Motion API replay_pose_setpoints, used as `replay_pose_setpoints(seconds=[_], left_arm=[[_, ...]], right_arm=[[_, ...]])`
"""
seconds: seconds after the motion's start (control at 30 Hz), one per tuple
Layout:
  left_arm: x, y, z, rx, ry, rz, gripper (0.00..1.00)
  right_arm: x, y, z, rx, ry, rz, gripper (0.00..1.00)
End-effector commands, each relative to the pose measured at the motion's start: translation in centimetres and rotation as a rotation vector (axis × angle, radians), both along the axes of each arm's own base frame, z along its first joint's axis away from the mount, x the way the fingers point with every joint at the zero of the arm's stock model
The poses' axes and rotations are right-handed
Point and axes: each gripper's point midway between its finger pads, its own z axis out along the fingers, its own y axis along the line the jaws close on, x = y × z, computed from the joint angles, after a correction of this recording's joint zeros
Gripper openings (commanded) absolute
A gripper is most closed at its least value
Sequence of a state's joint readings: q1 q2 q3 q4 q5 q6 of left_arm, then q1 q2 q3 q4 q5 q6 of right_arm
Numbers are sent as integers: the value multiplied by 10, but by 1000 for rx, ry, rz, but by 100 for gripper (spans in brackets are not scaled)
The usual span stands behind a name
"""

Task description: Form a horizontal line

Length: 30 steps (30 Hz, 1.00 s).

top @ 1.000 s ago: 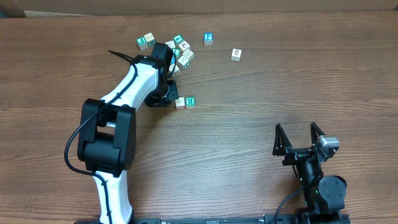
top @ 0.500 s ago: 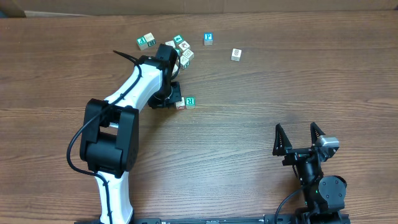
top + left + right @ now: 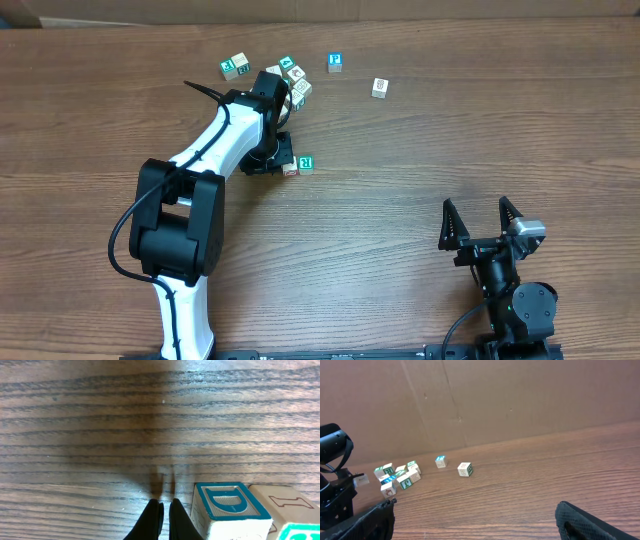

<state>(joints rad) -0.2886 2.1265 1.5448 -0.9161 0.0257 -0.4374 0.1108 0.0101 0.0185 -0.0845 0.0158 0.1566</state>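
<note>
Small wooden letter blocks lie at the table's far side. A cluster (image 3: 293,82) sits above my left gripper (image 3: 281,160). Two blocks lie to the cluster's left, a blue one (image 3: 335,62) and a white one (image 3: 379,87) to its right. A green-lettered block (image 3: 306,163) and a reddish block (image 3: 291,170) sit by my left gripper. My left gripper (image 3: 164,510) is shut and empty, tips on the wood, touching a blue "D" block (image 3: 230,509). My right gripper (image 3: 483,222) is open and empty at the near right (image 3: 475,520).
A tan block (image 3: 282,505) with a green-edged face sits right of the "D" block. A cardboard wall (image 3: 520,400) stands behind the table. The blocks show far off in the right wrist view (image 3: 400,477).
My left gripper slid a little to the right along the table against the reddish block. In the last half second nothing moved. The right arm stayed still.
</note>
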Motion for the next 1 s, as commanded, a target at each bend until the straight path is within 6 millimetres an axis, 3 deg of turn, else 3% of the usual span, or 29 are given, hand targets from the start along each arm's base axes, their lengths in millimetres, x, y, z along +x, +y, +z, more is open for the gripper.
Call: replay_pose_setpoints(seconds=[0.0,0.97], left_arm=[[-2,1,4,2,-10,-12,4],[2,0,4,0,-27,-12,4]], right_arm=[[1,-3,-3,-1,0,-15,100],[1,-3,-3,-1,0,-15,100]])
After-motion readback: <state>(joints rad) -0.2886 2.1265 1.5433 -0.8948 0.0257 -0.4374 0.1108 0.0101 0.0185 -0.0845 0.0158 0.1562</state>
